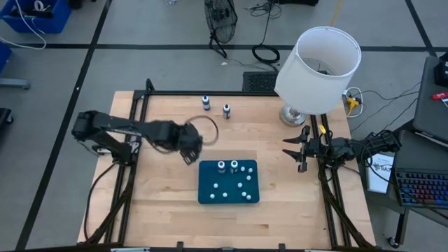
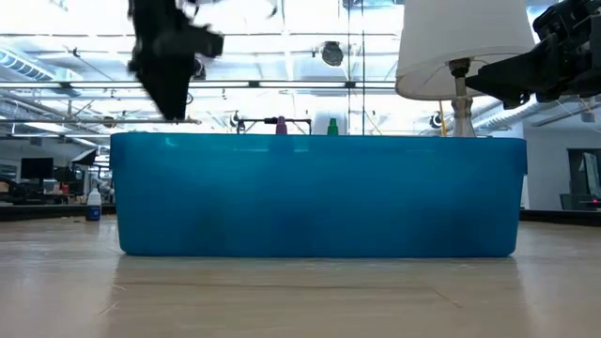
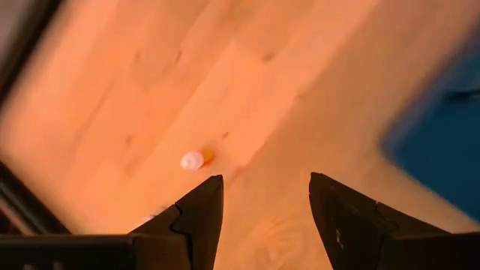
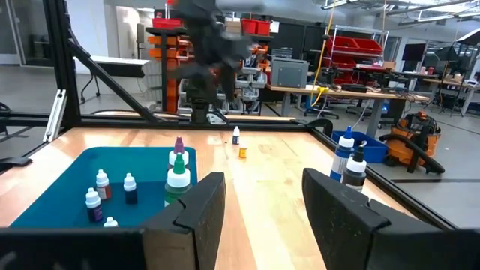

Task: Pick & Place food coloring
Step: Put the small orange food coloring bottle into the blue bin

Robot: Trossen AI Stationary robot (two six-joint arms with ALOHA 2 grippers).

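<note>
The blue tray (image 1: pixel 229 182) lies on the wooden table and bears several tiny food coloring bottles (image 1: pixel 241 185) with whitish caps, which also show in the right wrist view (image 4: pixel 97 196). One more tiny bottle (image 3: pixel 193 159), with a whitish cap and orange body, is on the bare wood. My left gripper (image 1: pixel 187 155) hangs above the table just left of the tray's far corner. It is open (image 3: pixel 266 178), with nothing between its fingers. My right gripper (image 1: pixel 292 150) waits at the table's right edge, open (image 4: pixel 259 176), holding nothing.
Two taller bottles (image 1: pixel 221 166) stand on the tray's far edge. Two more bottles (image 1: pixel 205 103) (image 1: pixel 226 110) stand near the table's far edge. A lamp with a white shade (image 1: pixel 318 70) stands at the far right corner. A black frame (image 1: pixel 133 126) runs round the table.
</note>
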